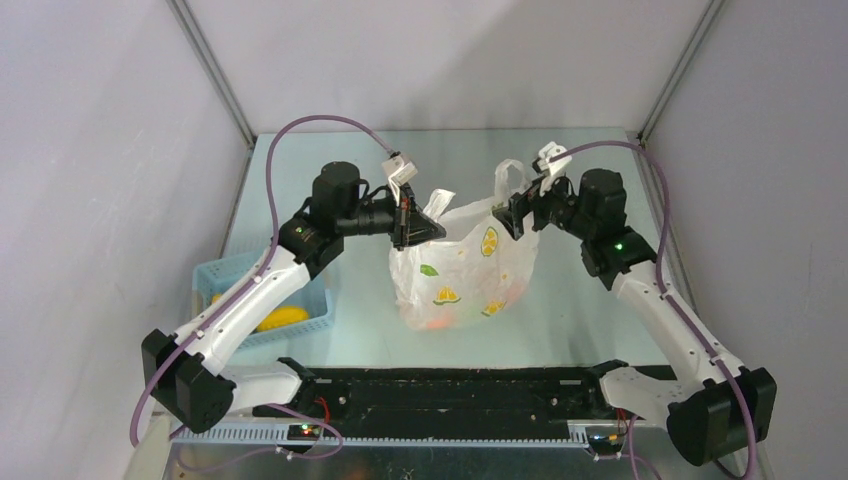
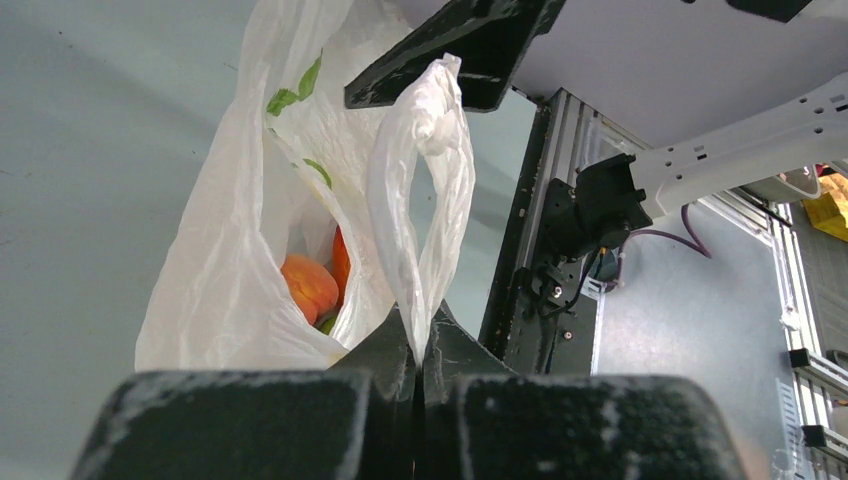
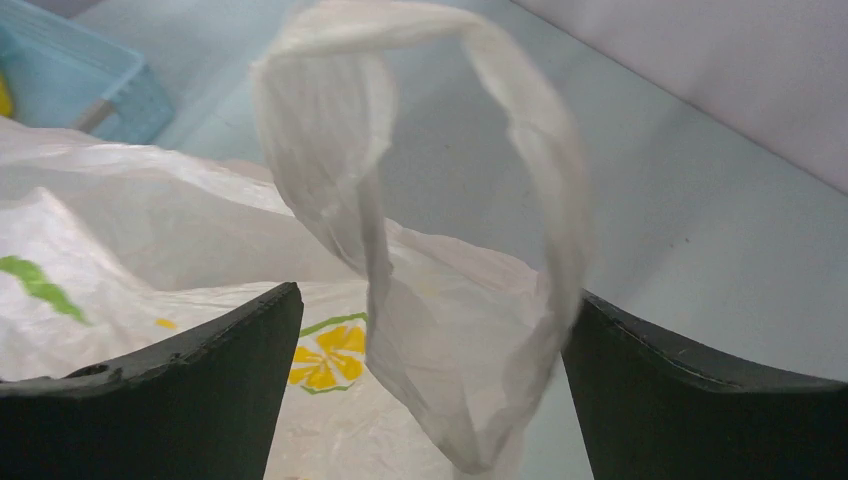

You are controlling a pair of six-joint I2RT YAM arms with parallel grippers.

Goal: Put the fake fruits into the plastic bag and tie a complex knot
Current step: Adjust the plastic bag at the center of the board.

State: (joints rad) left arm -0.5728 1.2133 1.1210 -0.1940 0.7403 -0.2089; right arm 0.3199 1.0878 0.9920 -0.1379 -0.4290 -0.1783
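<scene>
Left fingers (image 2: pixel 250 420) pinch one bag handle (image 2: pixel 420 180); right fingers (image 3: pixel 150 390) straddle another handle (image 3: pixel 330 170).

Thin, crinkled, translucent white film makes up the plastic bag (image 1: pixel 460 275), its printed citrus marks flat and matt, while the fake fruit (image 2: pixel 308 287) seen through its mouth has a smooth orange plastic skin. The left claw (image 2: pixel 420 345) and right claw (image 3: pixel 432 300) are matt black, grainy plastic. The bench (image 1: pixel 570 310) is smooth, pale green and faintly reflective, and the basket (image 1: pixel 232 268) is light blue slatted plastic.
</scene>
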